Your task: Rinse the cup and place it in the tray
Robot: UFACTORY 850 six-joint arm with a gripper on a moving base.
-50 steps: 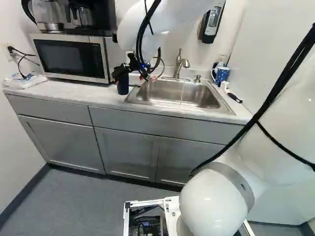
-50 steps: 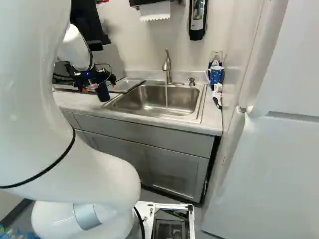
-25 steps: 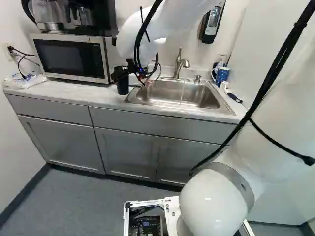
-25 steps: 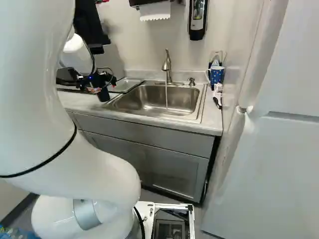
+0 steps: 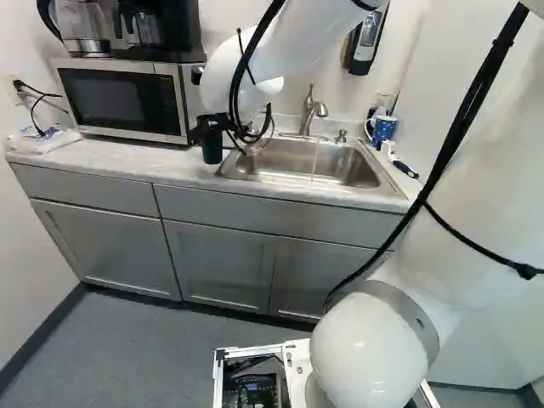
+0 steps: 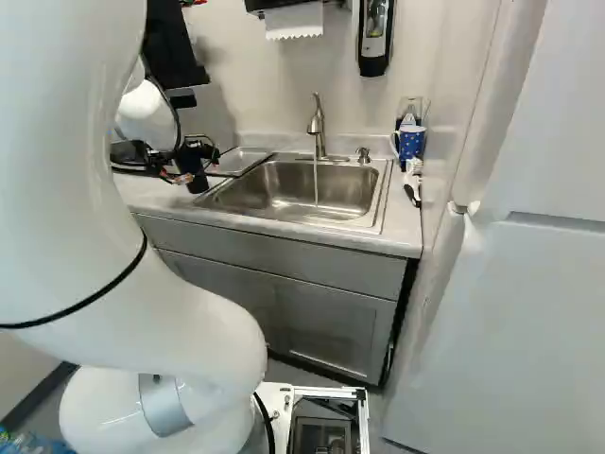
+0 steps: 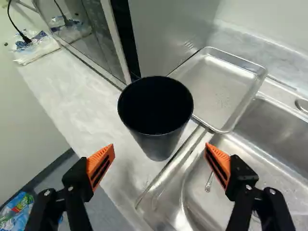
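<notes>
- While both base views show the dark cup (image 7: 161, 143) from outside, only the wrist view opens onto its hollow, shadowed inside.
- Plain, near-black and smooth, it narrows toward its base and stands upright on the counter (image 7: 72, 91), between the microwave (image 5: 123, 100) and the sink (image 6: 293, 189).
- Orange-padded, the gripper (image 6: 191, 170) has its fingers spread wide, nothing held; in the wrist view, the cup is ahead of the gap between them.
- Near the cup, the metal tray (image 7: 221, 86) overlaps the sink's edge; the wrist view and right base view show it.
- Only the base views catch the faucet (image 6: 318, 128), with a thin stream of water (image 6: 316, 184), and a blue dotted mug (image 6: 411, 143) beyond the sink.
- Paper towel (image 6: 294, 21) appears only in the right base view.
</notes>
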